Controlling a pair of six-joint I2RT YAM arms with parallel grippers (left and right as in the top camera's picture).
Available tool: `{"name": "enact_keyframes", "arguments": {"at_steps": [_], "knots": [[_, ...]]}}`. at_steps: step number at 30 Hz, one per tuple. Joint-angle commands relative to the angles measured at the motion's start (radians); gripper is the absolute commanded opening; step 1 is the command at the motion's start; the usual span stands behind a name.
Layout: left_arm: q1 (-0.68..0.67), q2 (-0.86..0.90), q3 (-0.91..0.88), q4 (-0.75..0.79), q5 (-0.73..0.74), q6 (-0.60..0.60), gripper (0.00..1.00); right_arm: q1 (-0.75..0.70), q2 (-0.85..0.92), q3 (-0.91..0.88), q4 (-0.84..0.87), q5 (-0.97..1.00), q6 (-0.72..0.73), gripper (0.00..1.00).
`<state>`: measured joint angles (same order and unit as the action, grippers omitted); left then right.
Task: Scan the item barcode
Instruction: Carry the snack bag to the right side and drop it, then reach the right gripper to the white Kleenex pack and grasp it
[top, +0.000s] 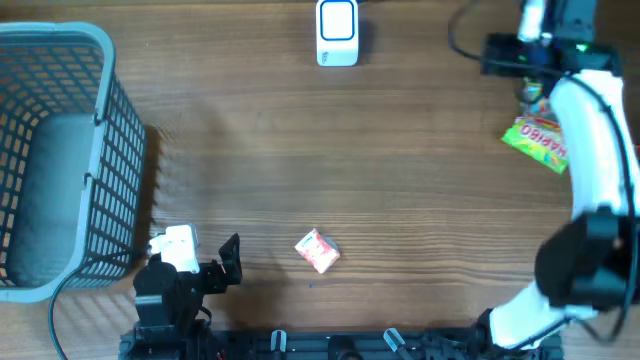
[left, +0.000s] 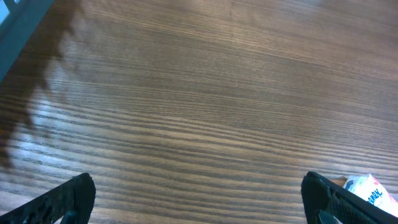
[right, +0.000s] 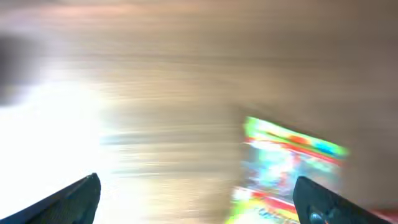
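Note:
A green and yellow Haribo bag (top: 538, 140) lies flat at the table's right side. In the blurred right wrist view the bag (right: 283, 168) rests on the wood, just inside the right fingertip (right: 317, 202). My right gripper (right: 198, 199) hangs over it with its jaws wide apart and nothing held; from overhead it (top: 522, 58) is mostly hidden under its wrist. The white and blue scanner (top: 337, 32) stands at the back centre. My left gripper (left: 199, 199) is open and empty above bare wood at the front left (top: 195, 265).
A small red and white packet (top: 318, 250) lies at the front centre, and it shows at the right edge of the left wrist view (left: 370, 190). A grey plastic basket (top: 60, 60) fills the left side. A black cable (top: 462, 40) runs near the right wrist.

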<state>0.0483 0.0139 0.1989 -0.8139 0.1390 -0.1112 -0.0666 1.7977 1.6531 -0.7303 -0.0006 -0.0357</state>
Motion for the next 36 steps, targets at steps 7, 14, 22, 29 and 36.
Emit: {"name": "enact_keyframes", "arguments": {"at_steps": [7, 14, 22, 29, 36], "knots": [[0.003, -0.008, -0.011, 0.002, -0.002, -0.006, 1.0, 0.5, -0.019, -0.135, -0.307, -0.365, 0.168, 0.92], [0.003, -0.008, -0.011, 0.002, -0.002, -0.006, 1.0, 0.788, -0.018, -0.271, -0.32, -0.389, 0.636, 0.66], [0.003, -0.008, -0.011, 0.002, -0.002, -0.006, 1.0, 0.889, -0.018, -0.519, -0.269, -0.379, 1.445, 0.98], [0.003, -0.008, -0.011, 0.002, -0.002, -0.006, 1.0, 0.89, -0.018, -0.725, 0.026, -0.483, 1.677, 0.82], [0.003, -0.008, -0.011, 0.002, -0.002, -0.006, 1.0, 0.89, -0.019, -0.731, 0.076, -0.268, 1.713, 0.04]]}}
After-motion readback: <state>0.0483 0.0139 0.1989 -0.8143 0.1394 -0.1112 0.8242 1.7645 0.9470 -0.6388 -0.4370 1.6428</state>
